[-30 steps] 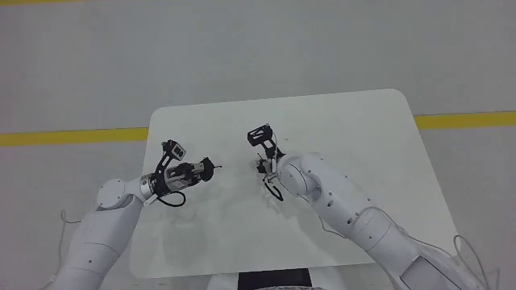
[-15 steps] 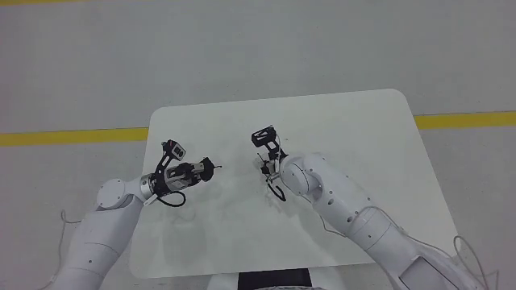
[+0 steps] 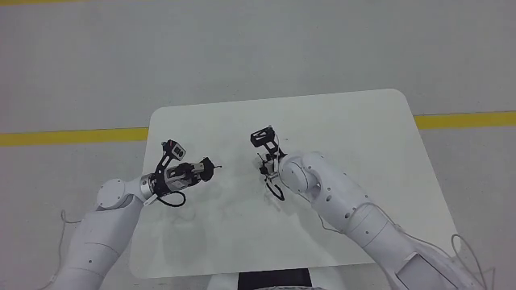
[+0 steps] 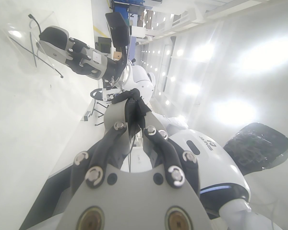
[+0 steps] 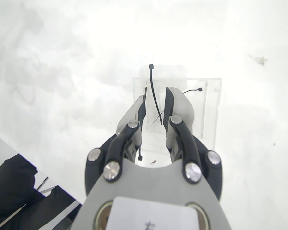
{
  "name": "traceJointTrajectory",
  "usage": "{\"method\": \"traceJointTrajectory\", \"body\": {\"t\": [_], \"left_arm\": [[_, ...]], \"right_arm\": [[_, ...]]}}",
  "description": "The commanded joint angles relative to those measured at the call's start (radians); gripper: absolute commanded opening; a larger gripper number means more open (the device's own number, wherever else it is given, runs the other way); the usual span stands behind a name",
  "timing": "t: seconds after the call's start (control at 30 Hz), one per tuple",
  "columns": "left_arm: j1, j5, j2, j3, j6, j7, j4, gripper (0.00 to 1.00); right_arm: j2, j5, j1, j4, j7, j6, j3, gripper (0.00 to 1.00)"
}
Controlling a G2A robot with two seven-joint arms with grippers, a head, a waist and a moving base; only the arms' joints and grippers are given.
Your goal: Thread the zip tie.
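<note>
A clear plate (image 5: 206, 111) lies on the white table and carries several black zip ties. One zip tie (image 5: 153, 89) lies lengthwise between the fingers of my right gripper (image 5: 156, 93), which is open and low over the plate. A second zip tie (image 5: 193, 90) sticks out past one finger. From the left wrist view the right gripper (image 4: 42, 38) stands over the plate (image 4: 19, 32) with crossed ties (image 4: 34, 53). My left gripper (image 4: 134, 96) is held off to the left (image 3: 203, 169), shut on a thin black zip tie (image 4: 129, 155).
The white table (image 3: 363, 129) has bare room to the right and behind both grippers. Its near edge (image 5: 38, 159) runs well behind the right wrist. A small speck of debris (image 5: 261, 59) lies beyond the plate.
The right wrist has shifted slightly to the right over the plate. The left arm has stayed in place.
</note>
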Motion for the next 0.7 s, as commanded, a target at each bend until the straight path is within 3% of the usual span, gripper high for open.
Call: {"method": "traceJointTrajectory", "body": {"t": [0.0, 0.1, 0.23, 0.67], "left_arm": [[0.000, 0.000, 0.000, 0.000, 0.000, 0.000, 0.000, 0.00], [0.000, 0.000, 0.000, 0.000, 0.000, 0.000, 0.000, 0.00], [0.000, 0.000, 0.000, 0.000, 0.000, 0.000, 0.000, 0.00], [0.000, 0.000, 0.000, 0.000, 0.000, 0.000, 0.000, 0.00]], "right_arm": [[-0.001, 0.003, 0.001, 0.004, -0.002, -0.003, 0.001, 0.17], [-0.004, 0.007, 0.002, 0.011, -0.006, -0.008, 0.001, 0.13], [-0.007, 0.006, 0.004, 0.017, -0.009, -0.010, 0.002, 0.00], [0.002, -0.050, -0.036, -0.078, 0.022, 0.014, 0.027, 0.00]]}}
